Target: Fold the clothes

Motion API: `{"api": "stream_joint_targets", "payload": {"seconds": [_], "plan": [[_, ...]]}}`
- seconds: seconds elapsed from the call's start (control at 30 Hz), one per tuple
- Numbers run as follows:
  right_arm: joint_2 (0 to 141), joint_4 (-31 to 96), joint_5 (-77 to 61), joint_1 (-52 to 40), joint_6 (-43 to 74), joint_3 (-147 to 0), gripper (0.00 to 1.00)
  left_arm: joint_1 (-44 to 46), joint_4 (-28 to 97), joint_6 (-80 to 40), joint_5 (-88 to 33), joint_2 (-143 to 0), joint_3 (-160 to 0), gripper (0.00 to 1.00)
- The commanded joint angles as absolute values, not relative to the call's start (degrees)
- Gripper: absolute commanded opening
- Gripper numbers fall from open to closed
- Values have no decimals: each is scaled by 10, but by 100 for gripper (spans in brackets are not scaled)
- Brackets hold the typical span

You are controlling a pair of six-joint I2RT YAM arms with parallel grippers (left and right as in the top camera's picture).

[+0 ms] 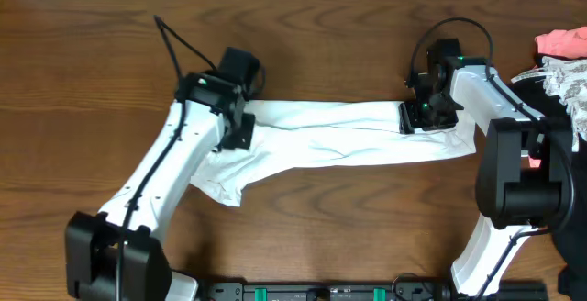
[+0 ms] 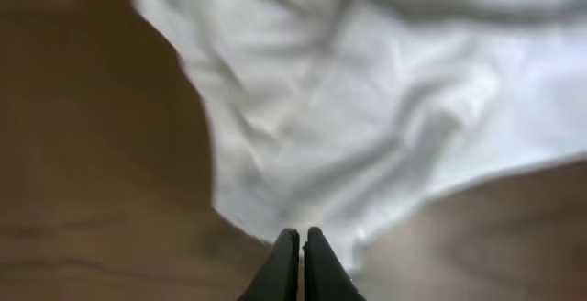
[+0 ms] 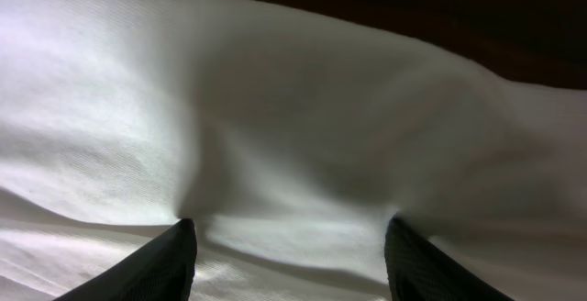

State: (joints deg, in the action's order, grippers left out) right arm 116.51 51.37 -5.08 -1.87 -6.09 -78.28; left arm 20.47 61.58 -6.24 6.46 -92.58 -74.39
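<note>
The shirt [image 1: 339, 136] lies across the middle of the table [image 1: 312, 26] as a long rumpled band, with a loose flap sagging toward the near edge on the left. At its left end the left gripper [image 2: 300, 235] has its fingers pressed together, and the cloth comes to a point below the tips, but it is moving above the cloth and holds nothing. At the right end the right gripper [image 3: 289, 232] stands with fingers spread wide, tips down on the cloth, holding nothing. The step looks like taking both ends before a fold. Each should close on a full layer, then both should lift evenly so the band draws flat. A pile [image 1: 561, 49] sits well apart at the right.
</note>
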Motion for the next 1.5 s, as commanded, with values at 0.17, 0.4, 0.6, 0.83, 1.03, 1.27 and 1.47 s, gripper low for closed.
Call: {"api": "stream_joint_targets", "payload": {"seconds": [0.17,0.4,0.6,0.83,1.03,1.27,1.47], "plan": [[1171,516,-32,-18,-58,-771,65,235,610,-86,26,-937,-646,17],[1171,516,-32,-18,-58,-771,65,236,549,-116,25,-937,-563,17],[1171,516,-32,-18,-58,-771,65,236,496,-116,26,-937,-517,22],[1171,516,-32,-18,-58,-771,65,236,466,-117,25,-937,-490,54],[1171,516,-32,-18,-58,-771,65,236,468,-117,25,-937,-490,50],[1171,516,-32,-18,-58,-771,65,236,472,-117,25,-937,-490,23],[1171,517,-32,-18,-58,-771,65,236,472,-117,25,-937,-490,25]]}}
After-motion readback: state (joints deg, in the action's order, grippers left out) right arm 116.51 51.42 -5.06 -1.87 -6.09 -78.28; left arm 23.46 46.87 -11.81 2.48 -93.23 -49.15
